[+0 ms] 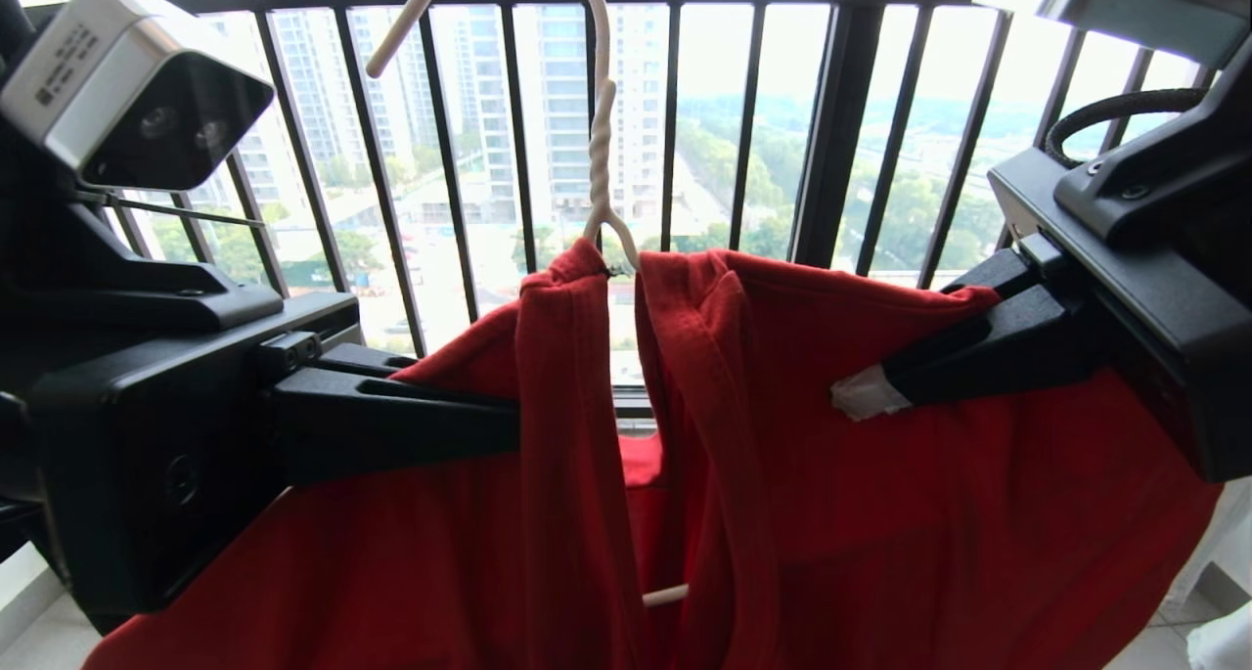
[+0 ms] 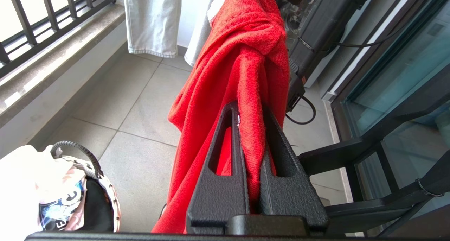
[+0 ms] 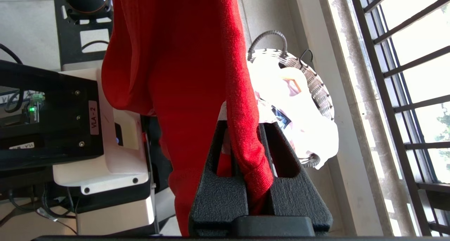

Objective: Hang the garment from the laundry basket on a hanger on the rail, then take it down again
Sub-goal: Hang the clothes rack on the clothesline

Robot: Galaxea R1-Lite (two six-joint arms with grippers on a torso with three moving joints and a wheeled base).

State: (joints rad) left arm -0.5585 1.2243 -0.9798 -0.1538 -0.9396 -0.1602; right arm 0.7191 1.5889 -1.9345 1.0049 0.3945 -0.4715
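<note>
The red shirt (image 1: 880,513) hangs on the wire hanger (image 1: 599,152) before the railing (image 1: 831,122). The left gripper (image 1: 509,425) and right gripper (image 1: 861,394) each pinch its cloth, fingers clamped. The basket (image 3: 316,86) sits on the floor.

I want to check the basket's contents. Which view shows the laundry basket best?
The right wrist view: the laundry basket shows its woven rim, handle and pale clothes inside. The left wrist view catches only part of it at the edge. The head view shows none.

Left pincer (image 1: 514,421) clamped, right pincer (image 1: 861,393) clamped, arms facing inward
</note>
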